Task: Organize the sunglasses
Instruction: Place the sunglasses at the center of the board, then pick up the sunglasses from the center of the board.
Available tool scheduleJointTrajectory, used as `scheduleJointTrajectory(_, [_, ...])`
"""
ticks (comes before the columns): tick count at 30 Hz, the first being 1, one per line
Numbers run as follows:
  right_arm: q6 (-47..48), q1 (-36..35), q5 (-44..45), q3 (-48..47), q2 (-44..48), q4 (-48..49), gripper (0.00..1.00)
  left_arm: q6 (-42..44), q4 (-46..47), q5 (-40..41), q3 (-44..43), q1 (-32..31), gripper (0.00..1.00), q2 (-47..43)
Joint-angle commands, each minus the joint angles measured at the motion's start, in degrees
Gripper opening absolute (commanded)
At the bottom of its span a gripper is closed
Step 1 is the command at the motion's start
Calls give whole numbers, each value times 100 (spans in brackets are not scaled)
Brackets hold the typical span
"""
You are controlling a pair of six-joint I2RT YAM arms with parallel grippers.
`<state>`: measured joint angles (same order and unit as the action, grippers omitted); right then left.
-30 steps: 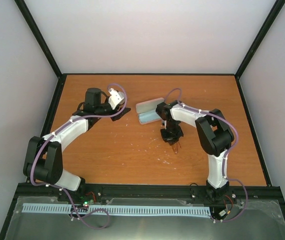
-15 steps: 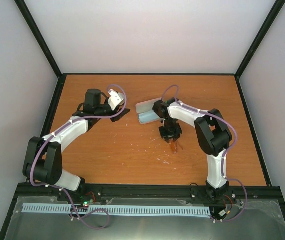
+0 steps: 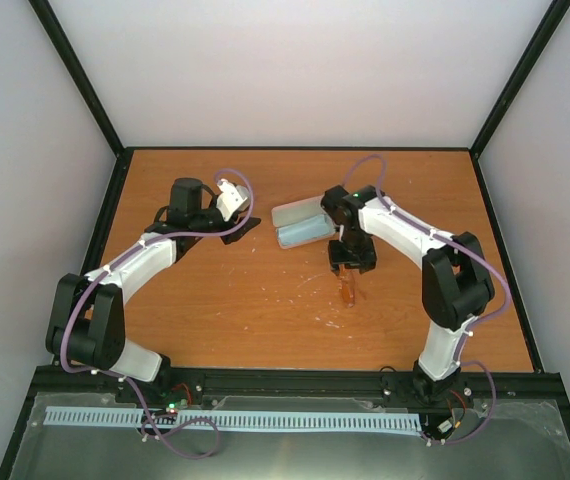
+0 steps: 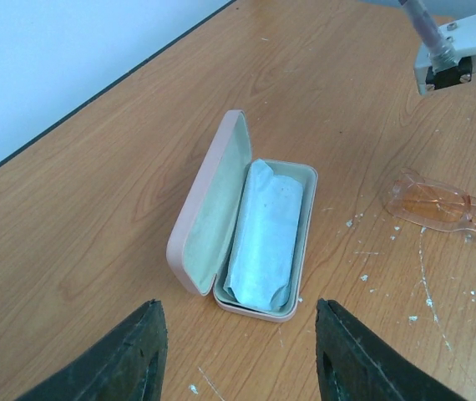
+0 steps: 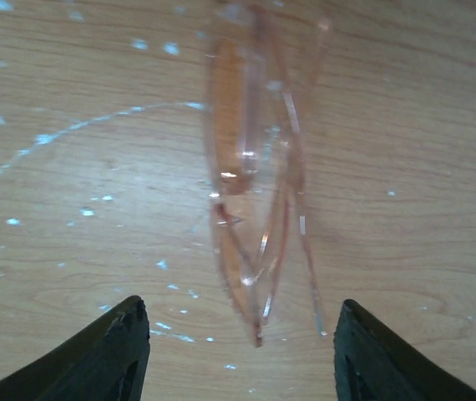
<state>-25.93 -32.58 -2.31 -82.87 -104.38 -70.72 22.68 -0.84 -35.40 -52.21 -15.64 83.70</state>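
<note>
Near the bottom of the top view, both arms rise from the front edge of the tabletop (image 3: 215, 300). Right of centre, the sunglasses (image 3: 349, 291) lie on the bare wood among pale scuff marks, apart from the case. Just above them in the frame hangs the right gripper (image 3: 351, 262). Its wrist view shows the fingers (image 5: 117, 351) spread wide and gripping nothing, with the near end of the amber frame (image 5: 259, 192) between their tips. Farther back, at upper centre, the pink case (image 3: 300, 225) sits open with a pale blue cloth (image 4: 263, 234) folded inside. Left of it, the left gripper (image 3: 250, 225) faces the case with its fingers (image 4: 129, 359) wide apart and empty.
</note>
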Motion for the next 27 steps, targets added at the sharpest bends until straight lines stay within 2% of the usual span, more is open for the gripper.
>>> scheduleJointTrajectory(1, [-215, 402, -321, 469, 92, 299, 61, 78, 38, -49, -21, 17, 50, -106])
scheduleJointTrajectory(6, [-143, 454, -306, 273, -252, 380, 79, 94, 22, 29, 52, 17, 50, -193])
scheduleJointTrajectory(9, [-155, 454, -486, 260, -391, 534, 83, 114, 12, 66, 85, 17, 50, -243])
scheduleJointTrajectory(17, [-132, 454, -426, 396, -660, 650, 86, 140, 24, 81, 149, 17, 50, -292])
scheduleJointTrajectory(27, [-95, 454, -387, 620, -965, 877, 83, 106, 24, 92, 165, 13, 50, -319])
